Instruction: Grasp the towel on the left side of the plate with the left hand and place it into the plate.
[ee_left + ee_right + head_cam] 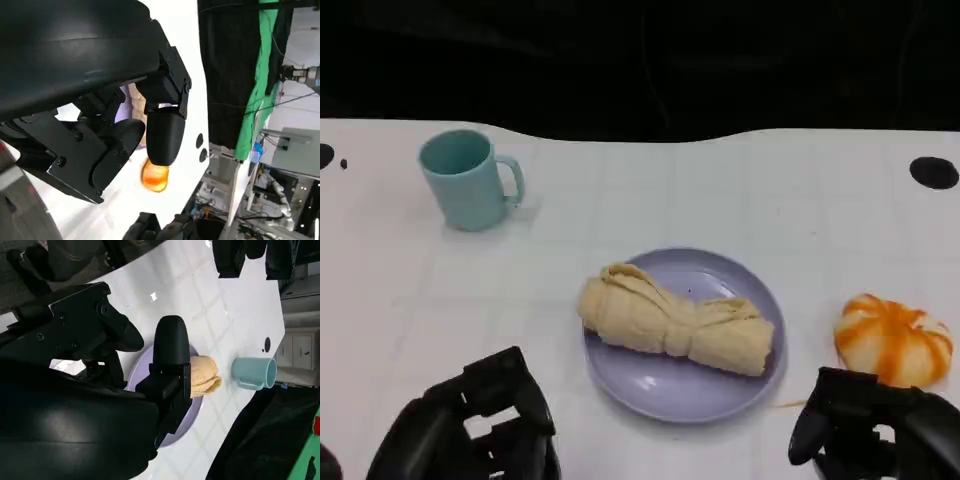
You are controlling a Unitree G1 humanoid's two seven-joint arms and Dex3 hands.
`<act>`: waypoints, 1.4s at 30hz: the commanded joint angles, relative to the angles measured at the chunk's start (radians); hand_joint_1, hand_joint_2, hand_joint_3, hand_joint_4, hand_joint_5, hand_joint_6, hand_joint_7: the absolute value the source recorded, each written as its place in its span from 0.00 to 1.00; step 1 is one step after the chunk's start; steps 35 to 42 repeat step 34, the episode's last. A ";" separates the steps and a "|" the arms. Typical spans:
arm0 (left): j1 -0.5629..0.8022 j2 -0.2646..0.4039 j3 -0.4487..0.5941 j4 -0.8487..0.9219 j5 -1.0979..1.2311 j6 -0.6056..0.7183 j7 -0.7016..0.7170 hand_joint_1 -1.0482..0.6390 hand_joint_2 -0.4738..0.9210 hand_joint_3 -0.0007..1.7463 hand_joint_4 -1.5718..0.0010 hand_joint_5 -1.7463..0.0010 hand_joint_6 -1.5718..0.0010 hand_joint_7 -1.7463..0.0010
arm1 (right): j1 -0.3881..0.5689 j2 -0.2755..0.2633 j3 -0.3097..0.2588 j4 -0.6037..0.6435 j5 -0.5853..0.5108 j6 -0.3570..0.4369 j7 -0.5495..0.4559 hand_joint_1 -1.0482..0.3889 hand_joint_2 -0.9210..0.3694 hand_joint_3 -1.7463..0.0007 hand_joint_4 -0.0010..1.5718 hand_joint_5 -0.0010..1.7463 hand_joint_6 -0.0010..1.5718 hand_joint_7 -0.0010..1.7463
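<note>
Fingers of the left hand are spread apart and hold nothing; the hand is raised over the near edge of the table, well clear of the plate. The right hand also holds nothing, its fingers apart, near the table's front edge.

The cream towel, bunched and rolled, lies across the lavender plate. Most of it rests inside the rim, though its left end reaches to or slightly over the plate's left edge. The right wrist view shows the same: the towel sits on the plate, beyond that hand's fingers.

Judged from this, the placing looks done: the towel is in the plate and the left hand has let go. Little seems left beyond drawing the hand to rest; nudging the overhanging end inward could tidy it, if that counts.

Further out, a teal mug stands upright at the far left, well apart from the plate. An orange-and-white striped round object, perhaps a bun or soft toy, lies just right of the plate, near the right hand.
</note>
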 commanded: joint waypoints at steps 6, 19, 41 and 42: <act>-0.030 0.004 0.002 0.058 -0.016 -0.001 -0.002 0.59 0.65 0.81 0.44 0.00 0.50 0.07 | 0.000 -0.013 -0.017 0.031 -0.001 -0.033 0.013 0.73 0.22 0.38 0.44 1.00 0.38 0.86; -0.026 -0.032 -0.047 0.097 0.025 -0.064 0.012 0.59 0.63 0.83 0.43 0.00 0.49 0.08 | -0.013 -0.010 -0.029 0.081 -0.002 -0.079 0.025 0.75 0.21 0.39 0.44 1.00 0.38 0.86; -0.041 -0.039 -0.007 0.080 -0.033 0.006 0.035 0.58 0.65 0.83 0.44 0.00 0.51 0.06 | -0.009 -0.019 -0.037 0.072 -0.005 -0.080 0.034 0.75 0.22 0.38 0.44 1.00 0.38 0.86; -0.041 -0.039 -0.007 0.080 -0.033 0.006 0.035 0.58 0.65 0.83 0.44 0.00 0.51 0.06 | -0.009 -0.019 -0.037 0.072 -0.005 -0.080 0.034 0.75 0.22 0.38 0.44 1.00 0.38 0.86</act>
